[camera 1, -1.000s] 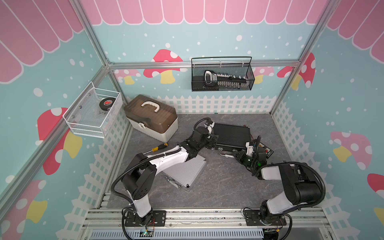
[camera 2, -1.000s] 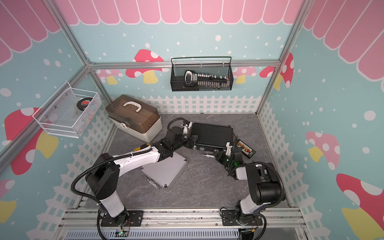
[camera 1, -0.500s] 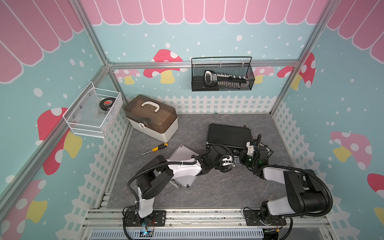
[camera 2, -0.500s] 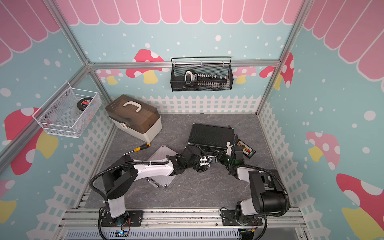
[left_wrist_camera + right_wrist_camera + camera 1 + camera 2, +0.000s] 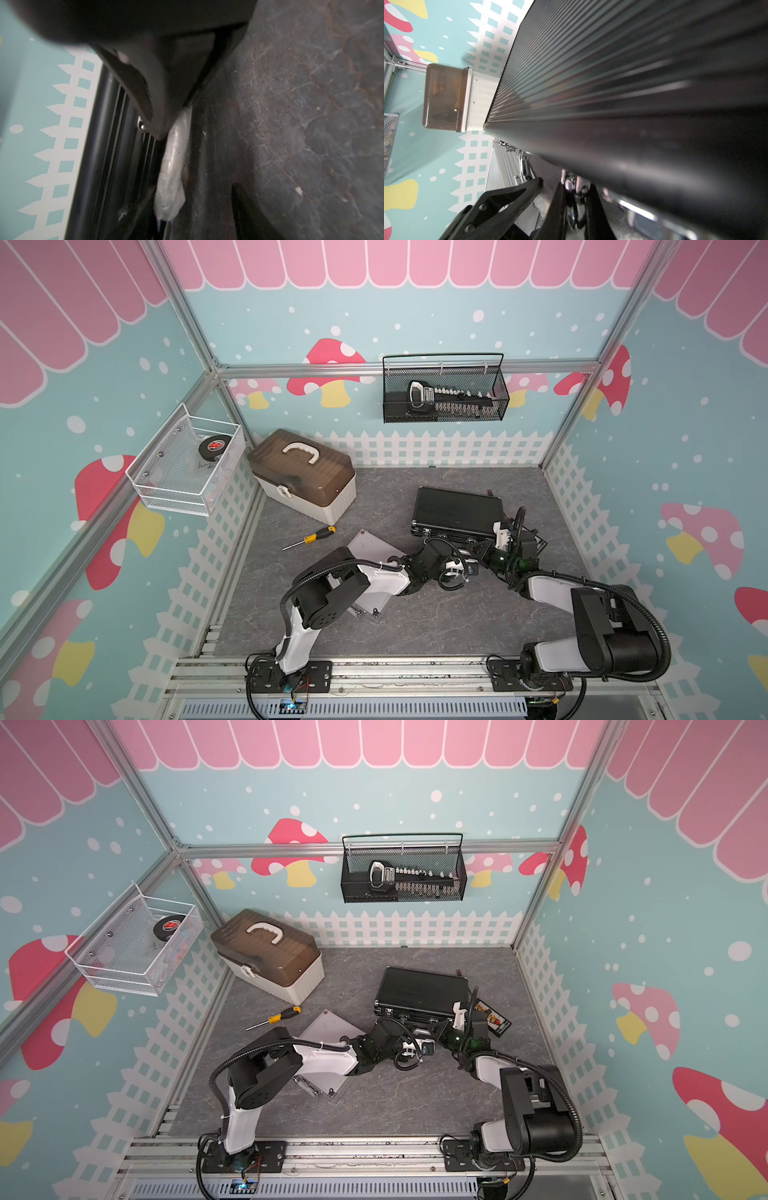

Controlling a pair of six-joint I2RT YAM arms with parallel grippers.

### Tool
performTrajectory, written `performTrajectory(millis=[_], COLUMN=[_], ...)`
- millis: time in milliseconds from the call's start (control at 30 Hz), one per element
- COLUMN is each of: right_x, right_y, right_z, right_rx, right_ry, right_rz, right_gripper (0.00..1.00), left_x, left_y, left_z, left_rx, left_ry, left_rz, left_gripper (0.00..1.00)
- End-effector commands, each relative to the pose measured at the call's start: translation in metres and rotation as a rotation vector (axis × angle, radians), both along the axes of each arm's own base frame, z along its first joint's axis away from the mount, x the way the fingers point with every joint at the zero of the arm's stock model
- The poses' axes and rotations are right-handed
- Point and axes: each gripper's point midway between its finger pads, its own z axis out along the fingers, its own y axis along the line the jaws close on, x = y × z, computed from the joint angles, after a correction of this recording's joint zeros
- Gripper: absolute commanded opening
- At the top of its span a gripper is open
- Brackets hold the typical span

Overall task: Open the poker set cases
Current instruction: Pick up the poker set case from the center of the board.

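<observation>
Lying half under the left arm, the silver case (image 5: 368, 545) rests on the table (image 5: 415, 626), with the shut black case (image 5: 457, 512) just to its right. Only the left wrist view shows the left pincer (image 5: 196, 160) spread at the black case's front edge. Only the right wrist view shows the right pincer (image 5: 576, 187) pinching a chrome fitting (image 5: 571, 182) there.

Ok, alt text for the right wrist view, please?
The right gripper pinches a chrome fitting on the front edge of the black ribbed case, which fills most of the frame. One of the left gripper's fingers reaches in beside it; the silver case and a brown-lidded white box sit behind.
</observation>
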Motion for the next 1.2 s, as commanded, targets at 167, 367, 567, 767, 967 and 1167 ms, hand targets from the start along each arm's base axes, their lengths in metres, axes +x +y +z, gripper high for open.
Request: performTrajectory(millis=[167, 367, 567, 767, 967, 1167], right_x=[0.009, 0.009, 0.007, 0.008, 0.009, 0.009], right_y=[0.007, 0.012, 0.016, 0.015, 0.019, 0.020], right_z=[0.034, 0.038, 0.039, 0.043, 0.049, 0.050], right_rx=[0.025, 0.049, 0.073, 0.075, 0.088, 0.095], right_ry=[-0.109, -0.112, -0.110, -0.115, -0.125, -0.112], right_rz=[0.041, 0.074, 0.088, 0.085, 0.112, 0.113], right_gripper=[0.06, 0.06, 0.06, 0.07, 0.07, 0.07], left_x=[0.021, 0.035, 0.037, 0.031, 0.036, 0.038], left_y=[-0.003, -0.003, -0.004, -0.002, 0.002, 0.000], left_z=[0.025, 0.036, 0.038, 0.038, 0.048, 0.056], left_rx=[-0.057, -0.094, -0.092, -0.101, -0.119, -0.151], left_ry=[-0.143, -0.248, -0.289, -0.269, -0.314, -0.362], left_rz=[0.052, 0.102, 0.096, 0.080, 0.108, 0.108], left_gripper=[0.43, 0.38, 0.32, 0.19, 0.13, 0.43])
